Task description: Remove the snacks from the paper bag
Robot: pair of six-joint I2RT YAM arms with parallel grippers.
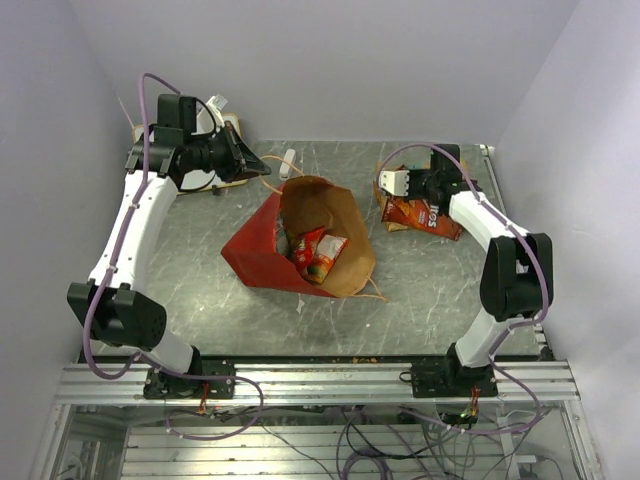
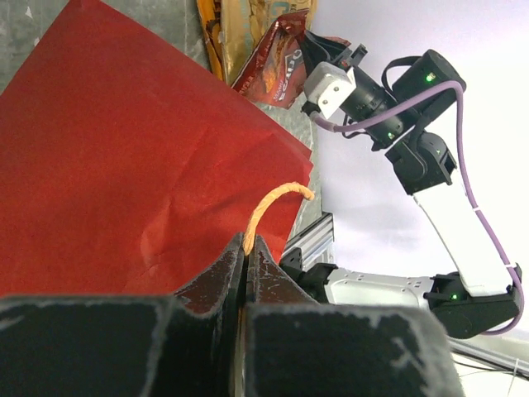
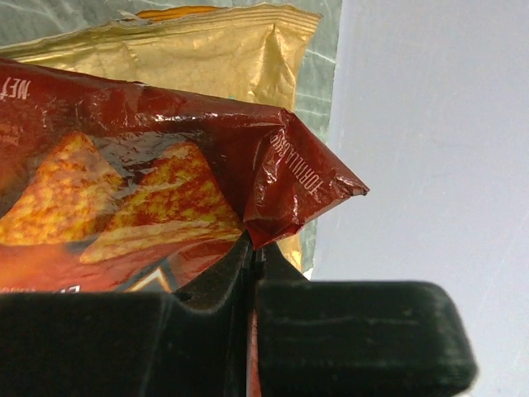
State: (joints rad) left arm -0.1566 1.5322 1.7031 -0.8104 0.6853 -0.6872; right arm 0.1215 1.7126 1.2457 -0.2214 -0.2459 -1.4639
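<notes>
The red paper bag (image 1: 258, 250) stands tilted in the middle of the table (image 1: 190, 265), with its mouth open. Two packets (image 1: 315, 252) sit inside it. The left claw (image 2: 246, 252) is closed tight on the bag's cord handle (image 2: 269, 203). The right claw (image 3: 252, 256) is closed on the corner of a dark red chip packet (image 3: 149, 182). This one is outside the bag, to its right, with a gold packet (image 3: 207, 50) just behind it.
</notes>
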